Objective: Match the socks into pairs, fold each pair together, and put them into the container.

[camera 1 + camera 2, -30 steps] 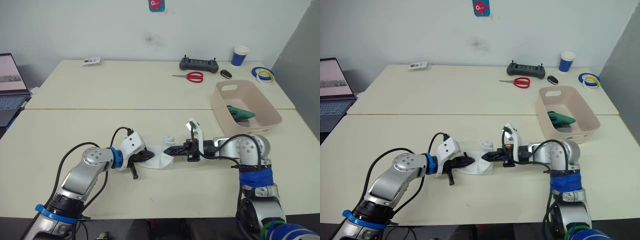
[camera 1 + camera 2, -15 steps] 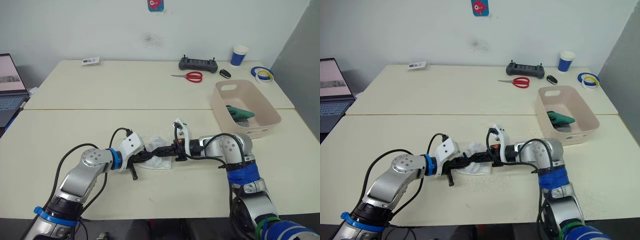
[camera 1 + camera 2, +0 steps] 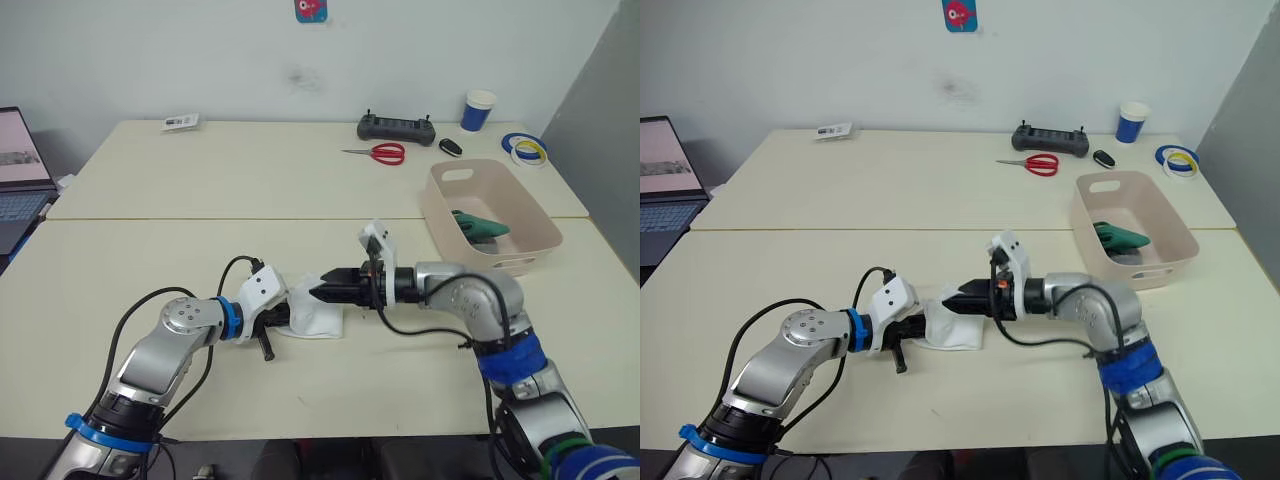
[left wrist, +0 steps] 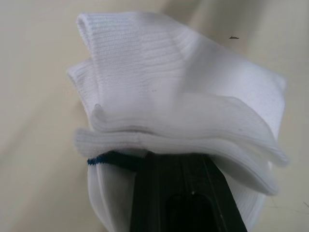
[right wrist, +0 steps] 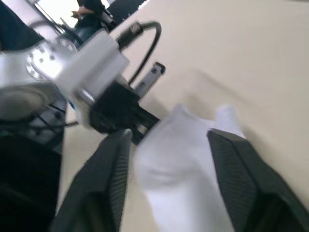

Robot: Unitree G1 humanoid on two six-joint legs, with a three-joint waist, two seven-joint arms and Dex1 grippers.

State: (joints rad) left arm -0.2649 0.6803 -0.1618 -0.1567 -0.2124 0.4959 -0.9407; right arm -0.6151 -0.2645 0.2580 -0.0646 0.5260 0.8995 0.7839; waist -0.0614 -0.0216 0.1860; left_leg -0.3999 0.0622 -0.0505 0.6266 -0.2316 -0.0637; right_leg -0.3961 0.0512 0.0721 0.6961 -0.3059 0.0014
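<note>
Both head views look forward and down across the table (image 3: 300,180), sharing nearly the whole scene. Each wrist camera sits very close, looking along its fingers at the folded white socks (image 4: 183,111) from opposite sides.

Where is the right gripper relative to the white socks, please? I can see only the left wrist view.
Observer: The right gripper meets the white socks from the side opposite your arm, low over the table.
Operator: Thank you. Are its fingers closed on them?
Observer: No, the right wrist view shows its fingers open, straddling the bundle.
Operator: And is anything already in the container?
Observer: Yes, a dark green sock lies inside the pale pink tub, which stands to the robot's right.
</note>
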